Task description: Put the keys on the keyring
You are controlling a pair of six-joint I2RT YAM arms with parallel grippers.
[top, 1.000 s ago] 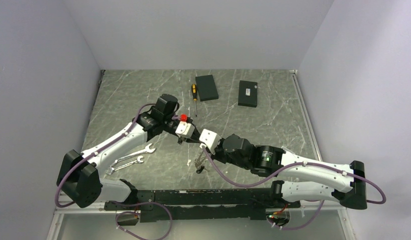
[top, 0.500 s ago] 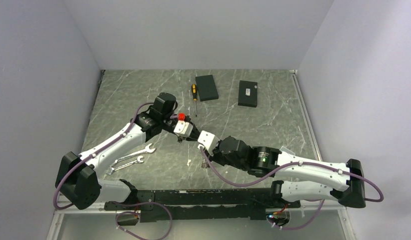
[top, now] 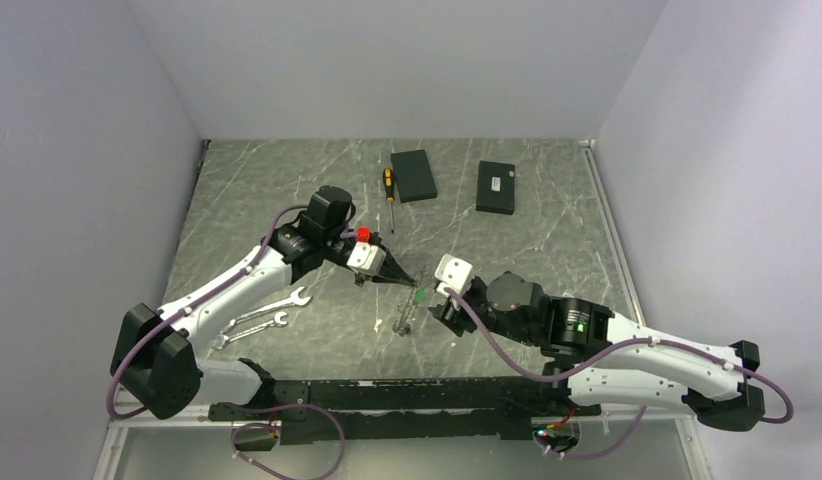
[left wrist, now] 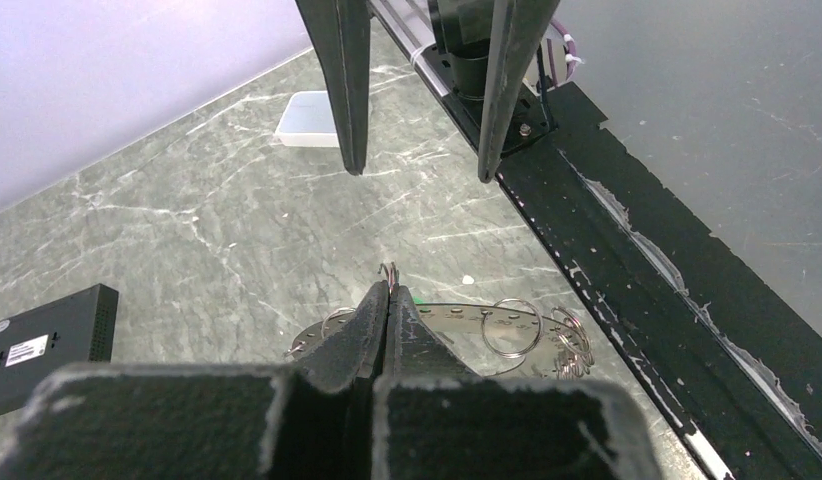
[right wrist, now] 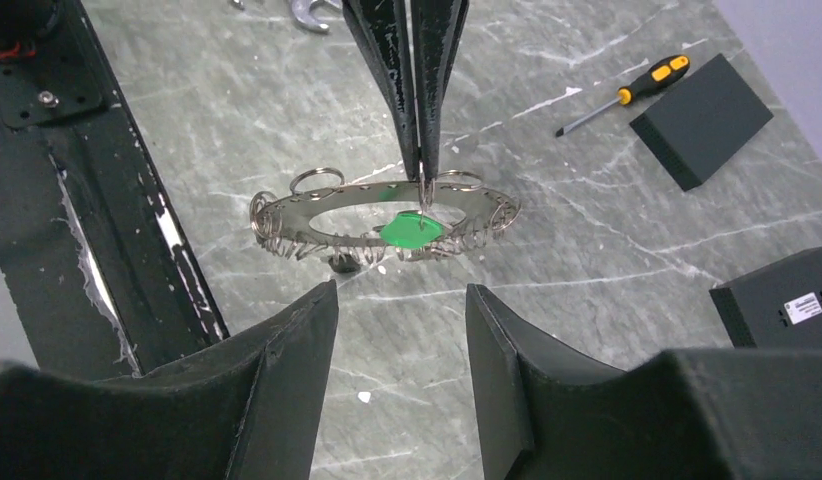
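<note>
Keyring (right wrist: 284, 210) pinched at rim by left fingers (right wrist: 385, 60), aloft over mid tabletop (right wrist: 587, 260) toward near edge | right fingers (right wrist: 502, 340) wide, empty | hold ring level, approach rim square, slow.

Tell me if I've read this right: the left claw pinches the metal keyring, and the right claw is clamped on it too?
Not quite. The left gripper does pinch the keyring, but the right gripper is open and not touching it. The right wrist view shows this.
</note>
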